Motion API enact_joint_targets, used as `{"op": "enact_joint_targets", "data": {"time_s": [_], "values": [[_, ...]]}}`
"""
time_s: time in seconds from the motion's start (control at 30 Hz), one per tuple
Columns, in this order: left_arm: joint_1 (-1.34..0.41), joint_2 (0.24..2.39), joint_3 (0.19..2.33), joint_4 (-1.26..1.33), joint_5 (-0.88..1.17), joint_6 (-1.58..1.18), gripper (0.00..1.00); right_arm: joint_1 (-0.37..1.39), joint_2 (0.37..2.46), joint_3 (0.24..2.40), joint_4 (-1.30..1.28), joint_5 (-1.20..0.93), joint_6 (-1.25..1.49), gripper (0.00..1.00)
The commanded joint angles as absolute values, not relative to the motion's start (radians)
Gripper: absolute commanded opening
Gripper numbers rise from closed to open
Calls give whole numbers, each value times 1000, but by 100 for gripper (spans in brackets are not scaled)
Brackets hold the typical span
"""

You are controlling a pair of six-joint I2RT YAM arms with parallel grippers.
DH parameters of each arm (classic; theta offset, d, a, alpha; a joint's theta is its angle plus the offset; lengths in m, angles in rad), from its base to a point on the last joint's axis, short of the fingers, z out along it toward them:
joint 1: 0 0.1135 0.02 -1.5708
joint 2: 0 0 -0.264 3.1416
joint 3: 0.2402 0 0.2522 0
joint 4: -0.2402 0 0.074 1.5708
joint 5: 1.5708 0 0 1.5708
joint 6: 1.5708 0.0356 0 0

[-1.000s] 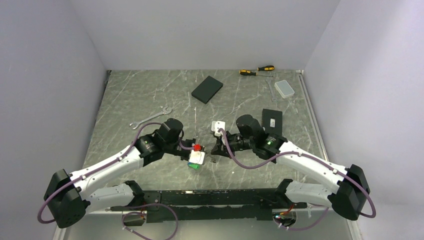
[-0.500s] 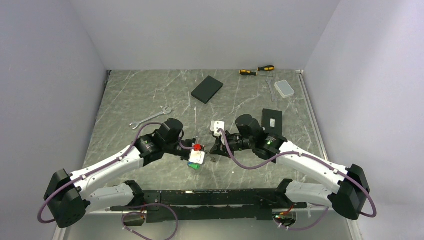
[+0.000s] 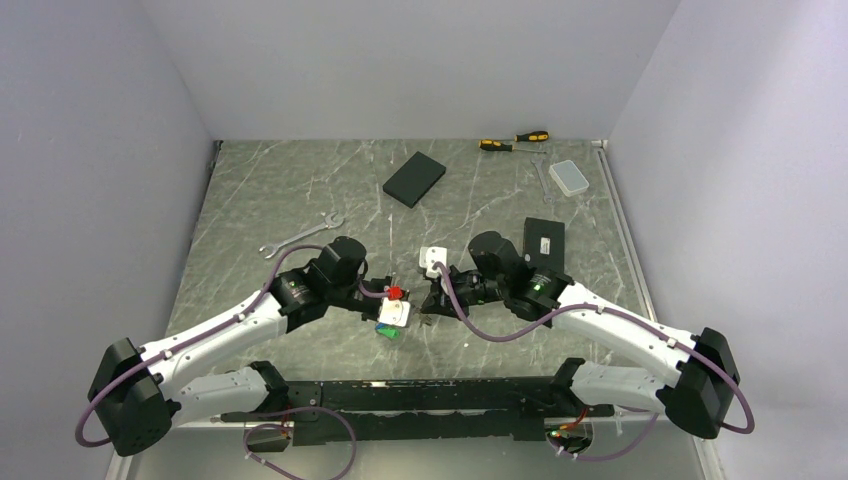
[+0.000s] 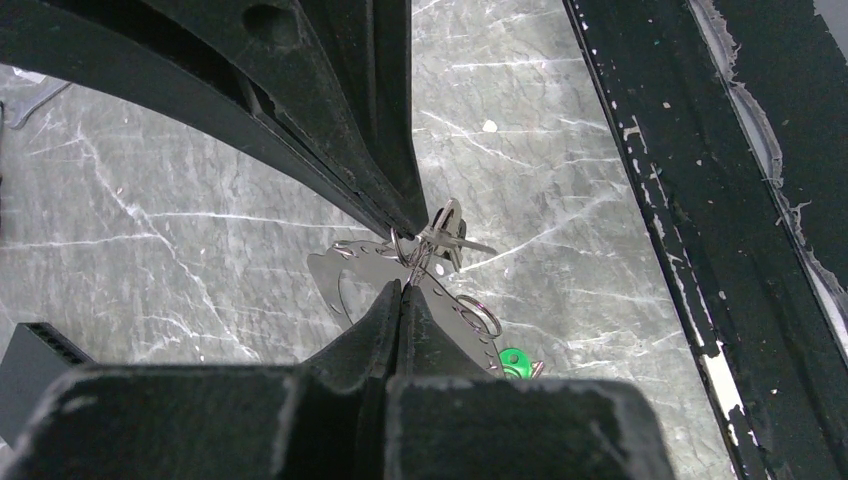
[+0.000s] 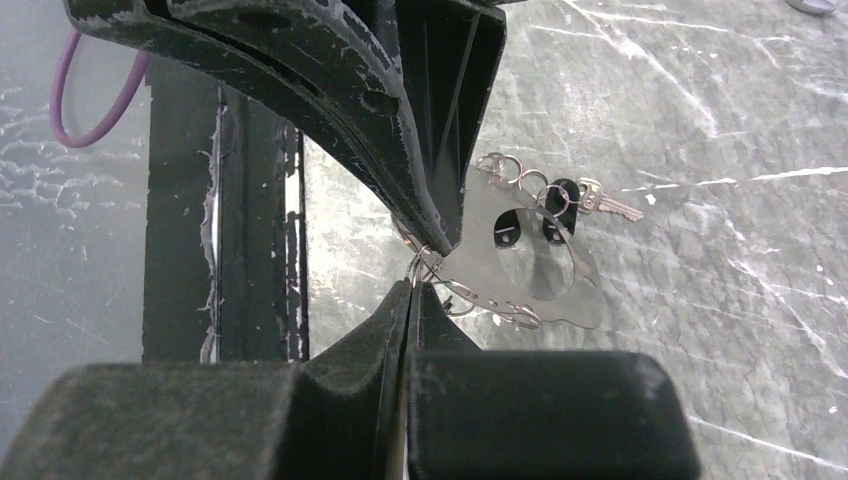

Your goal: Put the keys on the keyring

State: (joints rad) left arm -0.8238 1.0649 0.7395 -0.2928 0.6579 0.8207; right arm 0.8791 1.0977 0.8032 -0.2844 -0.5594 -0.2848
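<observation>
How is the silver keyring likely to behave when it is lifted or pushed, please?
The keyring looks thin, flat and metal, so probably stiff and light. The black-headed key and small rings look loosely attached at its edge, so they would likely swing. With the left hand and right hand each shut at its rim, the shiny metal might slip or twist.

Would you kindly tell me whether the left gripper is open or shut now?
Shut: jaws of the left gripper meet, pinching a small ring at the edge of the keyring.
</observation>
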Motion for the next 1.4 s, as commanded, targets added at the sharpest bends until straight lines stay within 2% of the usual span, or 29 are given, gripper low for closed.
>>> {"op": "enact_joint_targets", "data": {"time_s": [0.0, 1.23, 1.37], "values": [[-818, 1067, 746, -238, 675, 798, 0, 887, 1086, 848, -276, -574, -300, 0], [-750, 1091, 758, -165, 707, 672, 0, 898, 1062, 818, -228, -471, -283, 0], [-742, 1098, 761, -162, 696, 659, 0, 901, 1059, 815, -230, -468, -285, 4]]}}
